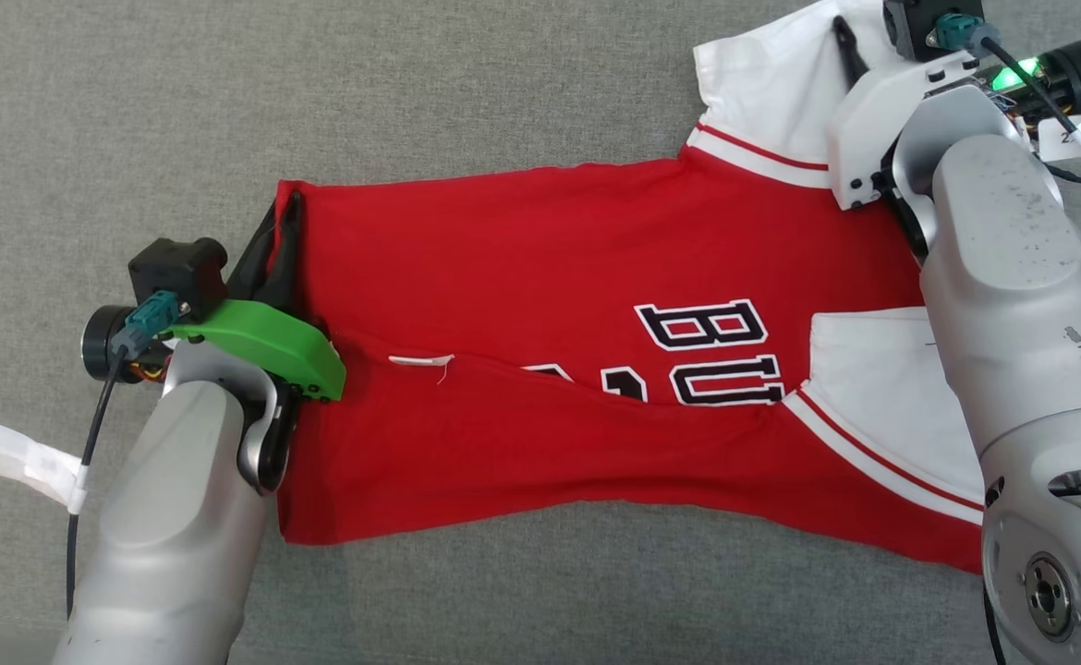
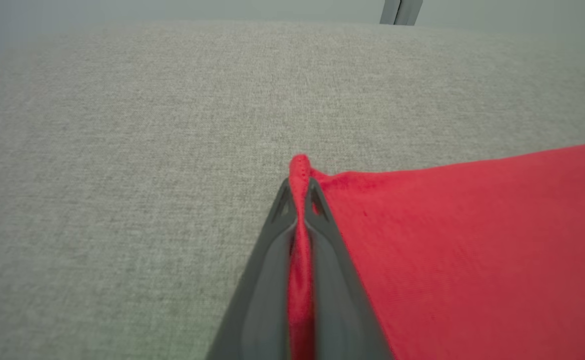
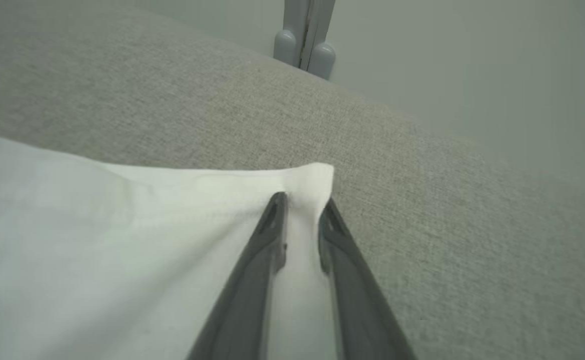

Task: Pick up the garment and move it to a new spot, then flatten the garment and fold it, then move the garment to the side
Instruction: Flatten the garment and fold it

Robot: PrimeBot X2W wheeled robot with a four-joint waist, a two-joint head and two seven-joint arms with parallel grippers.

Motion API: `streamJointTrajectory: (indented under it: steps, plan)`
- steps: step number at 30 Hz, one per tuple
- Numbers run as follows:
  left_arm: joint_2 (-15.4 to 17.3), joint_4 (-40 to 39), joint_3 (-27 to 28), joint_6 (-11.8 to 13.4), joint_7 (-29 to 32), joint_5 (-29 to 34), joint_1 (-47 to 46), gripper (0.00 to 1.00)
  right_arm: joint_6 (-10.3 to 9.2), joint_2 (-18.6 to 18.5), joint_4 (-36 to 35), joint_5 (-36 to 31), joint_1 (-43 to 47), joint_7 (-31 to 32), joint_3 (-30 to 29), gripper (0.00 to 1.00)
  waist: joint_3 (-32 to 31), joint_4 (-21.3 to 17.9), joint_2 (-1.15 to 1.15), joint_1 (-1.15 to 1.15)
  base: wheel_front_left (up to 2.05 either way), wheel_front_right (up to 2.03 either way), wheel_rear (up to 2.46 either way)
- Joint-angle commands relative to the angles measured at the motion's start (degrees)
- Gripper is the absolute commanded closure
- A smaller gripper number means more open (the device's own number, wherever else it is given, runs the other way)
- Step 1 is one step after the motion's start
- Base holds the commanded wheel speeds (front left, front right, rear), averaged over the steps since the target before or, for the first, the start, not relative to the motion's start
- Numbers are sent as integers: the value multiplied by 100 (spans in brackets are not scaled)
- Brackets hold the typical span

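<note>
Over garment (image 1: 550, 277), right forearm (image 1: 1012, 277) (perhaps touching)

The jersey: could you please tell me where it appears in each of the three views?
Head view: the jersey spans the centre, red body left, white sleeves right.
Left wrist view: its red corner lies lower right, pinched in the left gripper.
Right wrist view: its white sleeve lies lower left, held by the right gripper.
Shared landmark: the grey fabric surface beneath it.

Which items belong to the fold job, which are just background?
Job: red and white cloth jersey; left hand, pinching its red corner; right hand, gripping its white sleeve.
Background: grey fabric surface; white strap; grey post.
</note>
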Motion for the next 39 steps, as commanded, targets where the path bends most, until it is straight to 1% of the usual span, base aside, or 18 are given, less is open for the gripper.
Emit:
streamJointTrajectory:
  steps: [1,4,7,10,13,16,19,24,27,31,34,35,36,37,38,39]
  plan:
    - [52,-78,29,12,10,-32,-97,100,-9,-46,-67,-151,15,-157,-107,100,17,-17,0,0,0,0,0]
    - [74,-349,207,12,7,46,-73,100,-10,-36,-441,-434,16,-762,-474,100,-16,-71,0,0,0,0,0]
    - [50,-588,382,12,8,141,24,100,-10,-24,-700,-538,29,-1123,-701,100,-86,-137,0,0,0,0,0]
    - [44,-768,489,12,8,233,120,100,-10,-38,-904,-337,65,-1245,-745,100,-170,-228,0,0,0,0,0]
    - [78,-940,588,12,8,338,175,100,-10,-31,-1301,101,175,-1256,-484,100,-218,-334,0,0,0,0,0]
    - [105,-1088,739,12,8,433,348,100,-10,-35,-1830,657,612,-1255,-166,100,-304,-488,0,0,0,0,0]
    - [150,-1166,811,12,8,514,529,100,-9,-27,-2327,1072,1100,-1256,111,100,-437,-646,0,0,0,0,0]
    - [207,-1159,929,12,8,666,954,100,-9,-28,-2958,1705,2222,-1257,444,100,-708,-899,0,0,0,0,0]
    - [229,-1095,967,12,8,761,1227,100,-9,-28,-3237,2004,2856,-1257,565,100,-874,-1004,0,0,0,0,0]
    - [180,-993,1092,12,8,841,1568,100,-9,-31,-3468,2338,3598,-1259,599,100,-1077,-1076,0,0,0,0,0]
    - [135,-906,1170,12,8,888,1795,100,-9,-29,-3531,2543,4060,-1258,584,100,-1222,-1094,0,0,0,0,0]
    - [118,-862,1203,12,8,921,1862,98,-9,-31,-3527,2601,4207,-1259,584,100,-1277,-1099,0,0,0,0,0]
    - [97,-839,1232,12,8,937,1916,85,-9,-31,-3518,2654,4312,-1259,590,100,-1316,-1099,0,0,0,0,0]
    - [77,-798,1269,12,8,979,1988,69,-9,-31,-3492,2696,4423,-1259,613,100,-1371,-1100,0,0,0,0,0]
    - [64,-769,1293,12,8,1010,2047,54,-9,-31,-3473,2736,4500,-1259,619,100,-1407,-1102,0,0,0,0,0]
    - [45,-734,1327,12,8,1054,2111,18,-9,-34,-3447,2789,4581,-1259,605,100,-1459,-1103,0,0,0,0,0]
